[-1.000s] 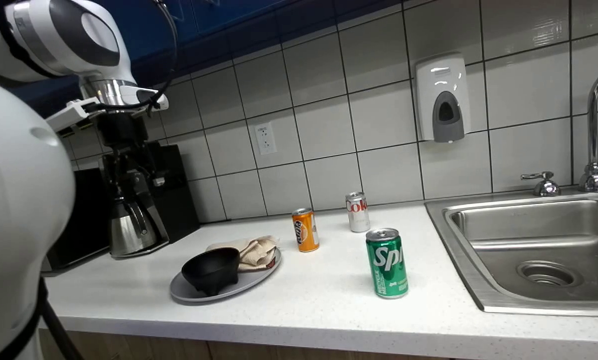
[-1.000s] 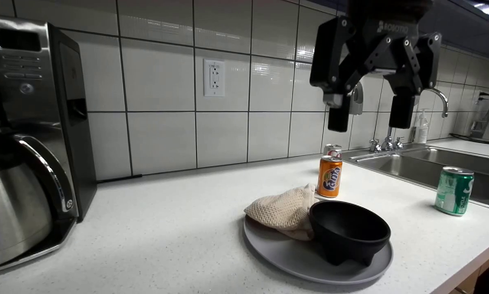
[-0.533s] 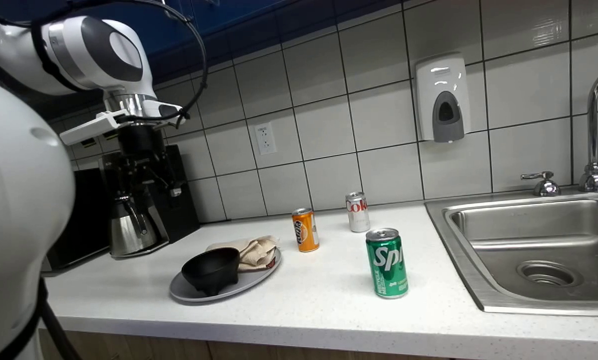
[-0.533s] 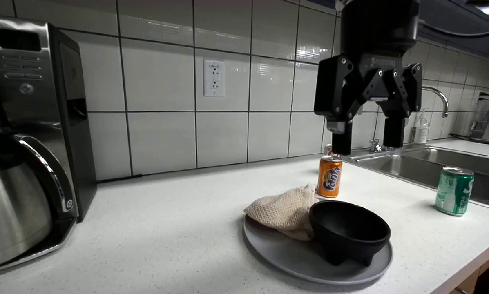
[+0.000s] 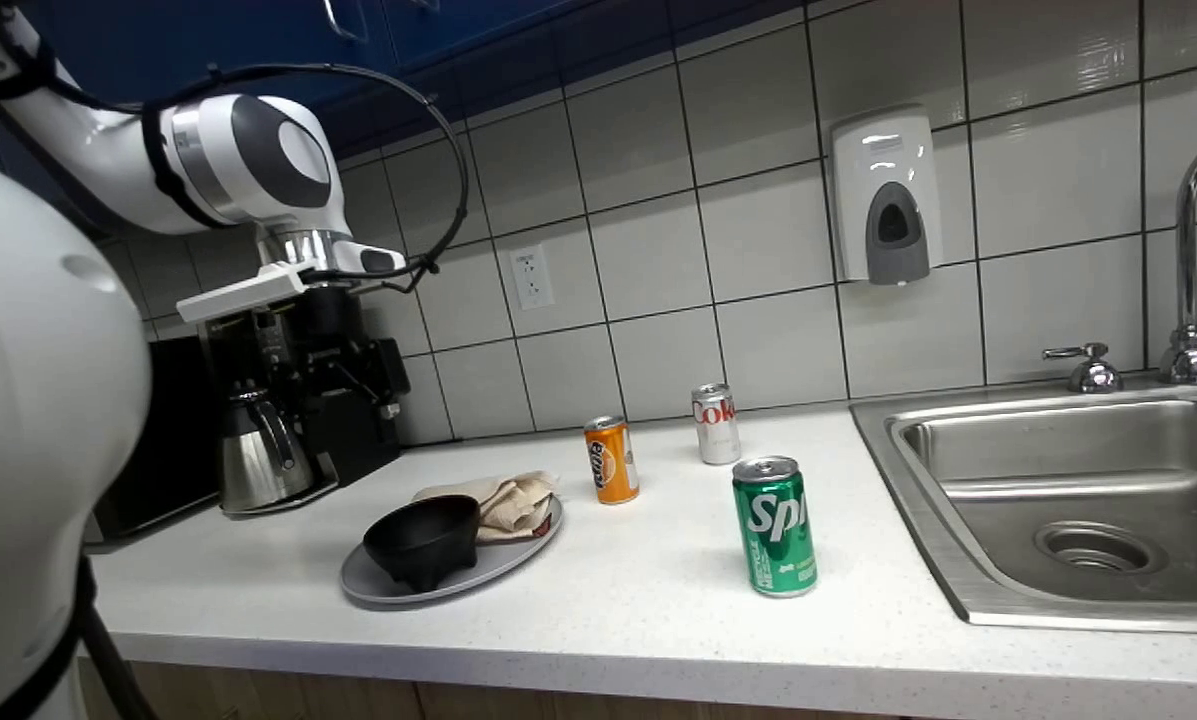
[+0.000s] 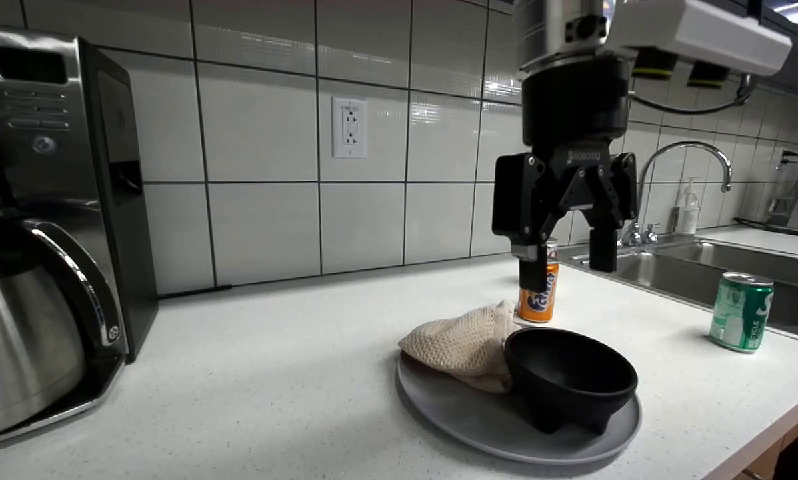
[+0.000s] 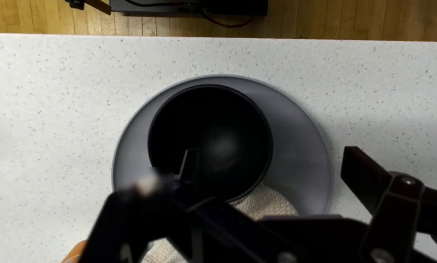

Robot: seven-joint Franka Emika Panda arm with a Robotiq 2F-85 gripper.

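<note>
My gripper (image 6: 569, 263) is open and empty, pointing down, above the plate with a gap below its fingertips. A black bowl (image 6: 565, 373) with short legs stands on a grey plate (image 6: 479, 433). A beige mesh cloth (image 6: 462, 343) lies on the plate beside the bowl, over something mostly hidden. In the wrist view, one finger (image 7: 190, 166) overlaps the bowl (image 7: 211, 124) and the other finger (image 7: 360, 171) is past the rim of the plate (image 7: 302, 157). An orange Fanta can (image 5: 613, 462) stands behind the plate, partly covered by a finger in an exterior view.
A green Sprite can (image 5: 778, 530) and a silver Coke can (image 5: 716, 425) stand upright toward the sink (image 5: 918, 520). A coffee maker with a steel carafe (image 6: 25, 340) stands at the opposite end. A tiled wall with an outlet (image 6: 349, 127) is behind.
My gripper has come down toward the plate and shifted sideways, staying open. In an exterior view the arm has moved down and right. The bowl, plate, cloth and cans have not moved.
</note>
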